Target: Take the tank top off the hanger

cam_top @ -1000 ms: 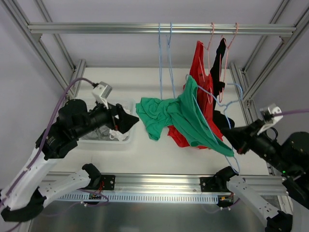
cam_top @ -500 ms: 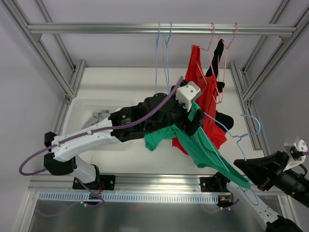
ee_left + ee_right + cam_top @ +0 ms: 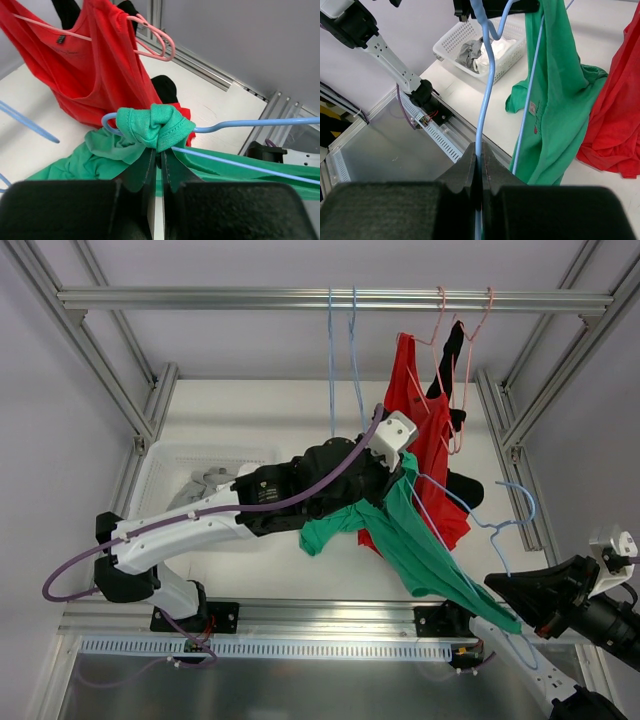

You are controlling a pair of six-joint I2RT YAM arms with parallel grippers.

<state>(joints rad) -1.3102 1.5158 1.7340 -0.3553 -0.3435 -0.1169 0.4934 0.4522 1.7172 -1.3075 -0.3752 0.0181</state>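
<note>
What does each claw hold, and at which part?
Left claw pinches the green tank top at its strap, bunched around the blue hanger. Right claw grips that hanger by its wire.
</note>
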